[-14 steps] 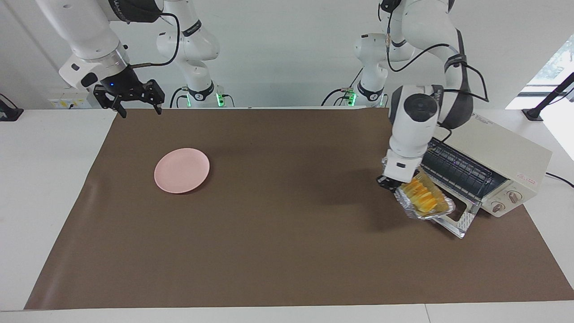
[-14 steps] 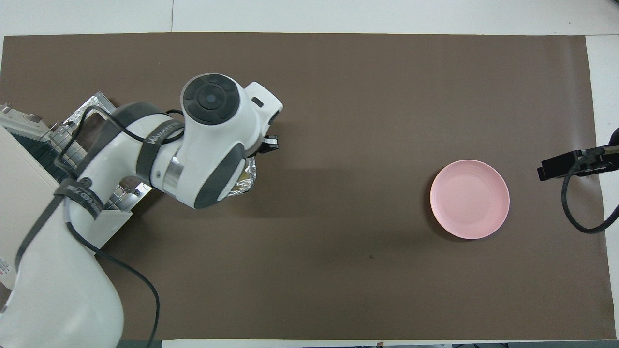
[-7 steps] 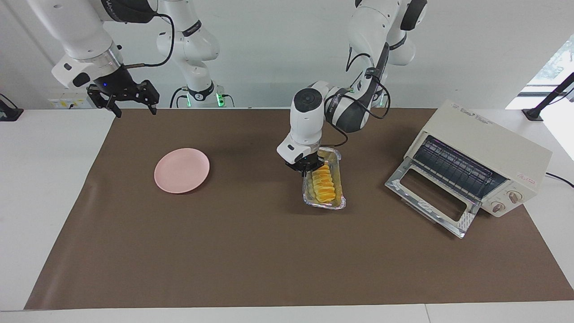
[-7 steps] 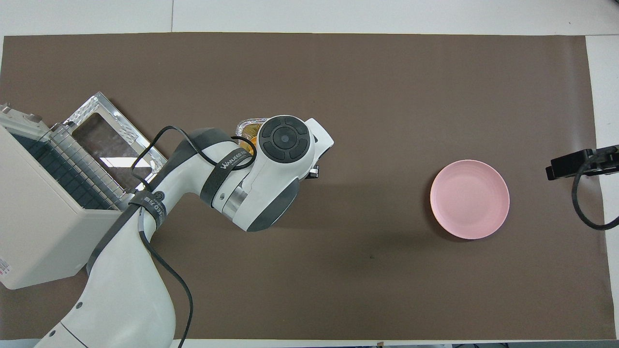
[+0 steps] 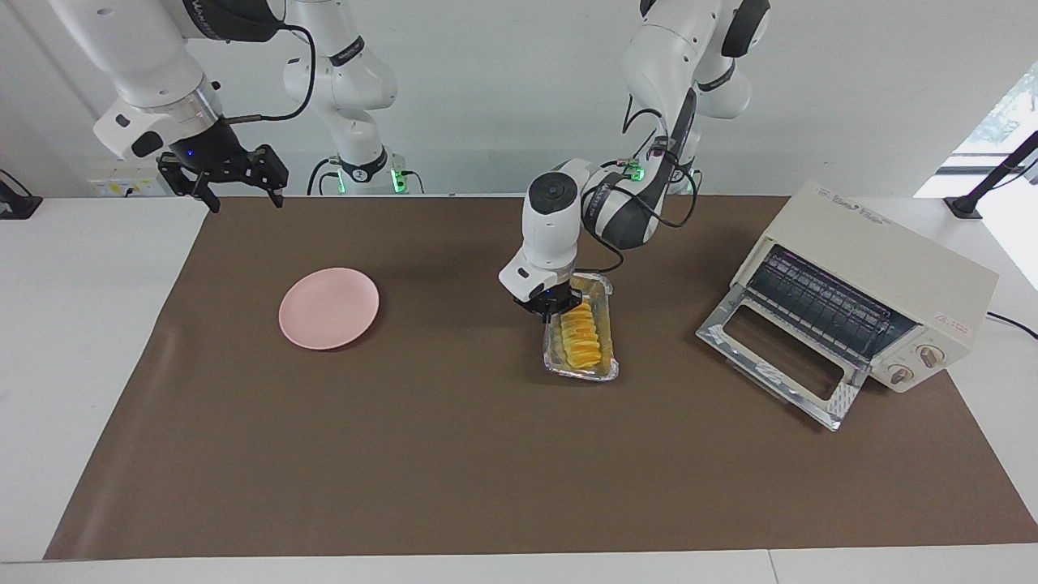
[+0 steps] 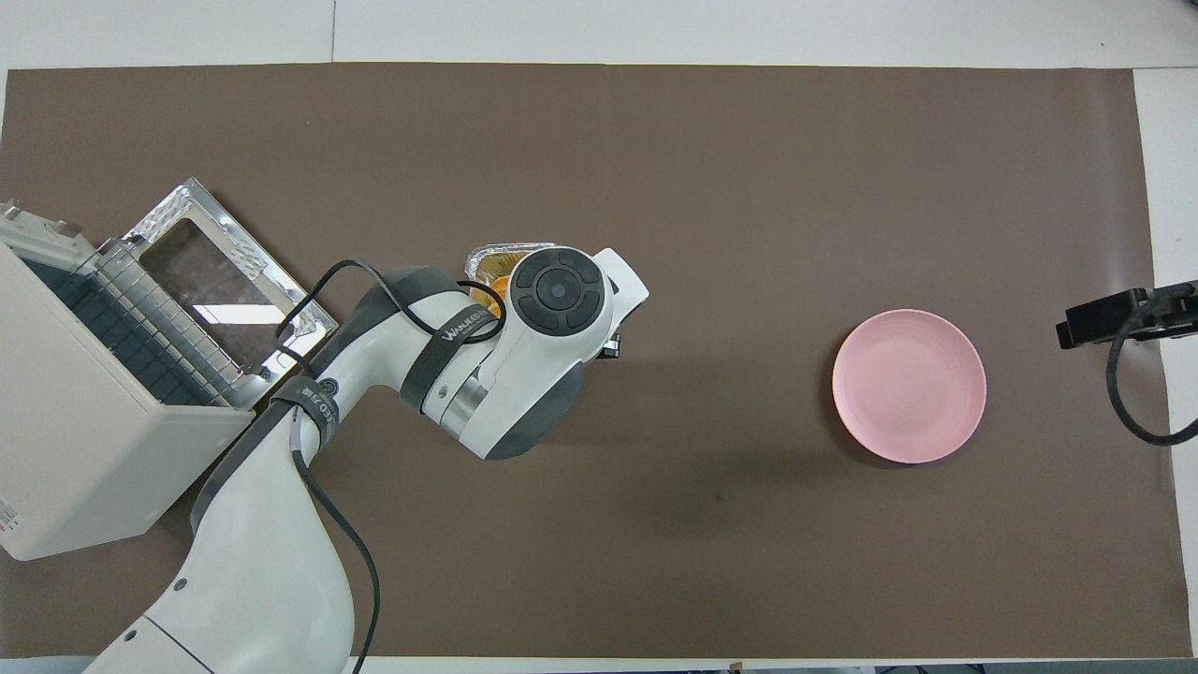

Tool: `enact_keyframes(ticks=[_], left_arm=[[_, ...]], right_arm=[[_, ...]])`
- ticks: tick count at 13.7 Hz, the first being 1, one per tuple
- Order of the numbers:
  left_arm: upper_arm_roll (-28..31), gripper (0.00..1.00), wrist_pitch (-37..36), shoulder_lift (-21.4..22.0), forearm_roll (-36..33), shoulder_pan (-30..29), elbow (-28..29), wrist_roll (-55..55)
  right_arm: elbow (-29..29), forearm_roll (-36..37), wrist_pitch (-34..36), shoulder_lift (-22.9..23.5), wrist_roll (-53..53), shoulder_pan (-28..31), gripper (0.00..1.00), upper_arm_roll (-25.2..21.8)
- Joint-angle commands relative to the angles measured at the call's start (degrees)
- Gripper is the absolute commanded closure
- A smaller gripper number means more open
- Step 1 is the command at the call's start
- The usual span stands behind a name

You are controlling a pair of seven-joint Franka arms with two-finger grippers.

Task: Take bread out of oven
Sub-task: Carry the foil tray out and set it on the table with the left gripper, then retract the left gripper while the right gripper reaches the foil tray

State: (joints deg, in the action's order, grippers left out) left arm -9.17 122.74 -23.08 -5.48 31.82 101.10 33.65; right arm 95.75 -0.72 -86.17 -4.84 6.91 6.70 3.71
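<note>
The bread [image 5: 582,337], a ridged golden-yellow roll, lies in a silver foil tray [image 5: 606,285] at the middle of the brown mat. My left gripper [image 5: 553,309] is shut on the tray's rim on the long side nearer the right arm. I cannot tell whether the tray rests on the mat. In the overhead view the left arm covers most of the tray, leaving only its rim [image 6: 490,254] and a bit of bread [image 6: 494,282] showing. The cream oven [image 5: 892,268] stands at the left arm's end with its glass door [image 5: 778,367] dropped open. My right gripper [image 5: 246,199] hangs open and waits.
A pink plate [image 5: 328,308] lies on the mat toward the right arm's end, bare, also visible from overhead [image 6: 908,386]. The oven's wire rack [image 5: 819,302] shows inside the open front. A black cable runs from the oven off the table's end.
My left gripper carried the foil tray with the bread from over the oven's open door to the middle of the mat, then shifted it slightly toward the robots. The right gripper barely moved.
</note>
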Motion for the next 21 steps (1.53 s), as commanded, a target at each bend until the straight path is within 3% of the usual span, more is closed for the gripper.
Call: enact_keyframes(ticks=[1, 3, 4, 8, 11, 13, 16, 19, 20, 21], left_arm=[[0.73, 0.63, 0.23, 0.40, -0.06, -0.09, 0.24, -0.25], [0.82, 0.25, -1.26, 1.71, 0.29, -1.14, 0.24, -0.16], [0.73, 0.00, -2.31, 3.38, 0.47, -2.71, 0.06, -0.25], [0.73, 0.00, -17.31, 11.90, 2.57, -12.45, -5.46, -1.56], [0.82, 0.00, -25.50, 18.22, 4.50, -23.17, -6.44, -12.07], [0.91, 0.00, -32.44, 21.40, 5.22, -29.86, -6.36, -16.06], [1.34, 0.00, -39.92, 24.04, 5.22, -31.47, -4.96, -18.09], [1.26, 0.00, -40.82, 25.98, 5.22, -34.19, -3.11, -17.83], [1.35, 0.00, -39.60, 26.15, 5.22, -34.20, -2.41, -17.66], [1.26, 0.00, -37.42, 26.33, 5.30, -34.20, -1.88, -17.91]], right_arm=[[0.93, -0.42, -0.05, -0.87, 0.74, 0.69, 0.00, 0.51], [1.02, -0.42, -0.14, -0.88, 0.65, 0.42, 0.00, 0.51], [1.02, -0.42, -0.23, -0.96, 0.65, 0.34, 0.00, 0.51], [1.81, -0.42, -0.75, -0.96, -0.92, -1.76, 0.00, 1.30], [4.08, -0.33, -5.13, -0.35, -13.01, -9.82, 0.00, 1.30], [6.90, -0.42, -11.72, 1.48, -23.04, -15.81, 0.00, 1.30], [5.24, -0.16, -19.62, 9.64, -31.57, -22.41, 0.00, 1.21], [1.91, 0.10, -25.88, 17.65, -40.28, -28.30, 0.00, 1.21], [0.07, 0.10, -26.07, 19.85, -42.13, -29.54, 0.00, 1.21], [-5.86, 1.50, -25.37, 26.13, -46.94, -32.42, 0.00, 1.04]])
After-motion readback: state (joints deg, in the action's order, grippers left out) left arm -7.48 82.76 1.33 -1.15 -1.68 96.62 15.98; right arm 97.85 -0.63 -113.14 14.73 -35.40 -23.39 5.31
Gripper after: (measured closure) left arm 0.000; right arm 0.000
